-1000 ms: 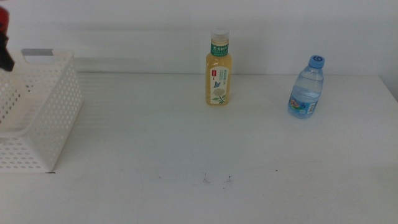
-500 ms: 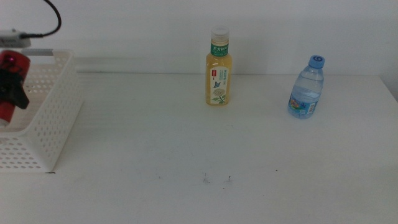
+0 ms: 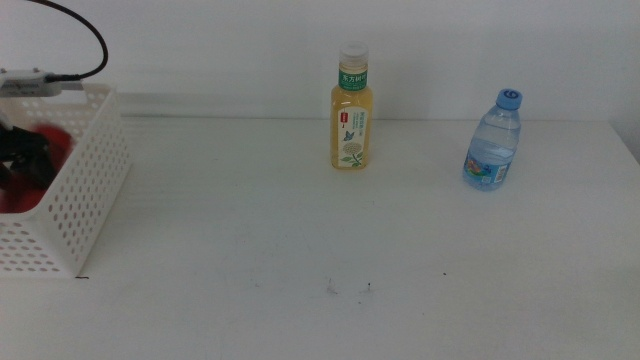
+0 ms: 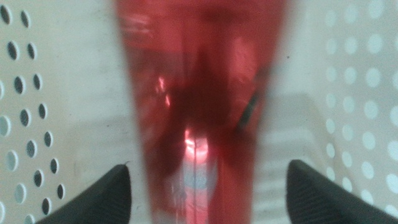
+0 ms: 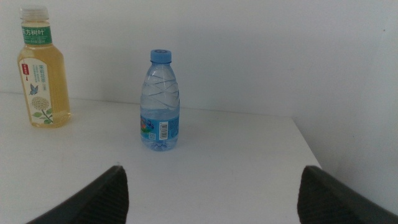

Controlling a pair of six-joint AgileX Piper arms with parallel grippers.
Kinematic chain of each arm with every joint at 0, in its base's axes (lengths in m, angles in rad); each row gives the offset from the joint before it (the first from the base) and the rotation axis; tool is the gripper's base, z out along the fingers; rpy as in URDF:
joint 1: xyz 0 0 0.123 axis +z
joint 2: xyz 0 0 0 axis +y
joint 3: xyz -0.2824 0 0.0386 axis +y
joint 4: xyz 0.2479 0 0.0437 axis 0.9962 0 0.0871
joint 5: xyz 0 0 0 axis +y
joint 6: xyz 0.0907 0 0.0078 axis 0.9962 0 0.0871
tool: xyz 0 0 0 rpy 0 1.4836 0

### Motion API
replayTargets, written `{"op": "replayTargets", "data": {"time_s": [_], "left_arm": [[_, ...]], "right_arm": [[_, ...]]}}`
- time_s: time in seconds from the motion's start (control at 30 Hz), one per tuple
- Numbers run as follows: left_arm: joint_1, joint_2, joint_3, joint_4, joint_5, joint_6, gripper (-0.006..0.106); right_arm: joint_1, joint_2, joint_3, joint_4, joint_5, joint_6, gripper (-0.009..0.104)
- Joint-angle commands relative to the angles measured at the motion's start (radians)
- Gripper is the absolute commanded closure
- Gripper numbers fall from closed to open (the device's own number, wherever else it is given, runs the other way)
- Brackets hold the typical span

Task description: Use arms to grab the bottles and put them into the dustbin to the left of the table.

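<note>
Inside the white dustbin at the counter's left end, I am letting go of a red bottle between my left fingers. From the left wrist camera its long axis runs up and down the picture, with perforated walls on both sides, so it is already down within the dustbin. Both dark finger tips stand wide of the red body with pale gaps between, so I read the left fingers as spread apart and the bottle as let go or just about free, though the blur keeps me from swearing to contact. In the middle view the red shape shows through the dustbin's open top.

Out on the counter the yellow tea bottle stands upright near the back centre, and the clear water bottle with the blue cap stands upright toward the right, well apart from it. My right fingers wait spread open and empty, facing both; the water bottle lies nearly dead ahead between them, the tea bottle off to one side and farther back. I judge the right arm the nearer one for the water bottle, with a sideways approach across its upright axis.
</note>
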Motion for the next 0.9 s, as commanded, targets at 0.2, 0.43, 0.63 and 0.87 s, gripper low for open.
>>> {"op": "replayTargets", "data": {"time_s": [0.2,0.43,0.63,0.87], "left_arm": [[-0.043,-0.041,-0.032,0.048,-0.002,-0.106,0.007],[-0.150,-0.241,-0.028,0.172,-0.002,-0.241,0.007],[-0.331,-0.500,0.108,0.143,-0.138,-0.271,0.007],[-0.642,-0.742,0.440,0.090,-0.586,-0.297,0.007]], "right_arm": [[-0.004,-0.004,0.004,0.000,-0.009,-0.003,0.015],[-0.004,-0.004,0.004,0.000,-0.009,-0.003,0.015],[-0.004,-0.004,0.004,0.000,-0.009,-0.003,0.015],[-0.004,-0.004,0.004,0.000,-0.009,-0.003,0.015]]}}
